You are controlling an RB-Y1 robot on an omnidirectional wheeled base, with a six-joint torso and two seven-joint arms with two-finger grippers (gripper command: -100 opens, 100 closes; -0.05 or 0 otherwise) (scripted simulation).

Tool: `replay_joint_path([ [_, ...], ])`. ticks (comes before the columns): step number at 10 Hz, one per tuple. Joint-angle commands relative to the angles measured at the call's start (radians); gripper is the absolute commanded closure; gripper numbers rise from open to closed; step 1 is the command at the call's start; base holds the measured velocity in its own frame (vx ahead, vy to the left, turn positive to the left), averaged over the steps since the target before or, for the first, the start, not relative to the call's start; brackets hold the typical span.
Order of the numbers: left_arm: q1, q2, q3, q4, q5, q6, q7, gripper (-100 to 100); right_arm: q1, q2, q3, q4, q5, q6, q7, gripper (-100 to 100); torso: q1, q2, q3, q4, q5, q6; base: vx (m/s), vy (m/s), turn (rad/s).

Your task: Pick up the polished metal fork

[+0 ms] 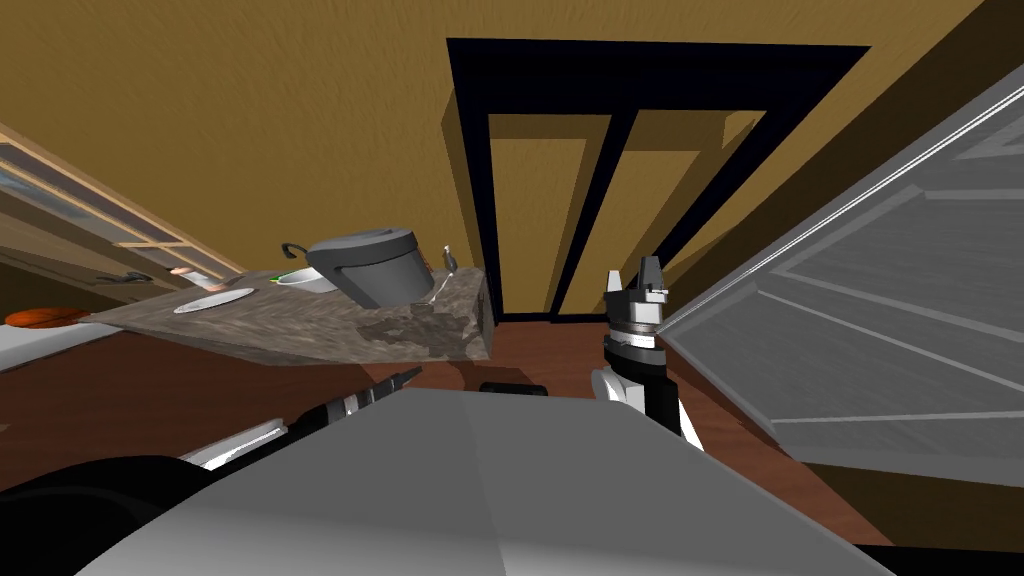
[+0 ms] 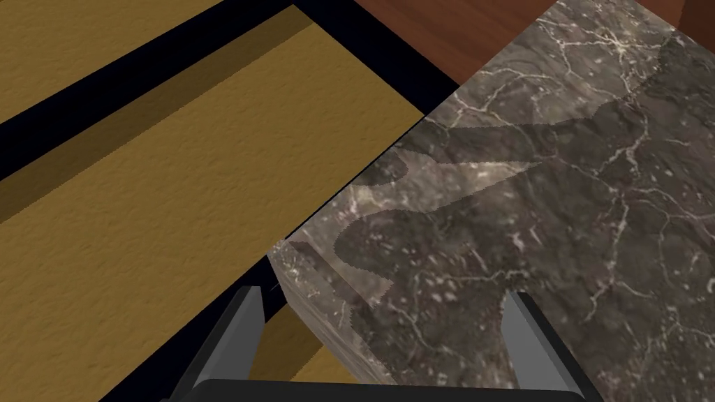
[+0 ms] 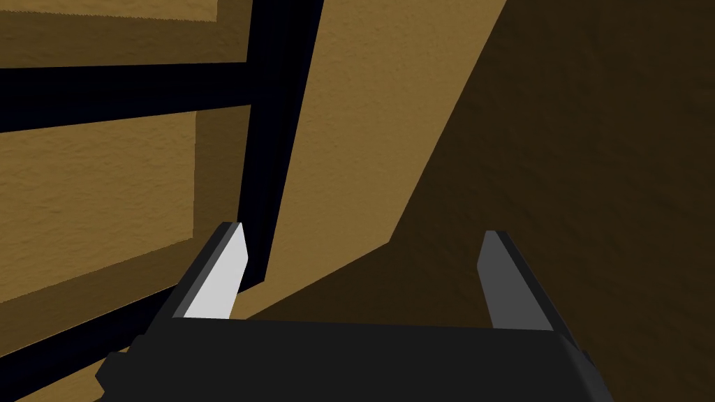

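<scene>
One fork (image 1: 437, 288) crosswise on counter (image 1: 300, 322)

My head camera sits high and looks steeply down and forward. From there the marble tabletop (image 1: 300, 325) lies left of centre, a little way off. Past the tabletop's corner, the dark frame (image 1: 650, 75) stands on the ochre wall.

The left wrist camera looks along the left claw (image 2: 382, 293), down onto that same tabletop corner from close by, with the frame just beside the tabletop's edge. The right wrist camera looks along the right claw (image 3: 363, 230), held to the side of the tabletop, and faces the wall and frame from near.

Head and left wrist views share the tabletop corner. All three share the frame.
</scene>
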Motion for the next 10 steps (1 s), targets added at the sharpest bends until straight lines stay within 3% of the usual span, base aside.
replay_joint_path([
  [1, 0.002, 0.050, -0.021, 0.037, -0.007, 0.013, 0.029, -100, 0.000, 0.000, 0.000, 0.000, 0.000, 0.000, 0.000, 0, 0.000, 0.000, 0.000, 0.000, 0.000, 0.000, 0.029, 0.013, -0.110],
  [4, 0.029, 0.142, -0.038, 0.068, -0.015, 0.052, 0.074, -100, 0.000, 0.000, 0.000, 0.000, 0.000, 0.000, 0.000, 0, 0.001, -0.002, -0.001, -0.001, 0.000, 0.000, 0.058, 0.017, -0.124],
  [7, 0.041, 0.199, -0.045, 0.082, -0.019, 0.073, 0.097, -100, 0.000, 0.000, 0.000, 0.000, 0.000, 0.000, 0.000, 0, 0.000, -0.003, -0.002, -0.001, 0.000, 0.000, 0.058, 0.016, -0.082],
  [9, 0.064, 0.267, -0.056, 0.106, -0.028, 0.114, 0.143, -100, 0.000, 0.000, 0.000, 0.000, 0.000, 0.000, 0.000, 0, 0.001, -0.005, -0.003, -0.001, 0.000, 0.000, 0.109, 0.018, -0.182],
  [10, 0.064, 0.286, -0.056, 0.106, -0.028, 0.114, 0.143, -100, 0.000, 0.000, 0.000, 0.000, 0.000, 0.000, 0.000, 0, 0.001, -0.007, -0.004, -0.002, 0.000, 0.001, 0.095, 0.031, -0.085],
])
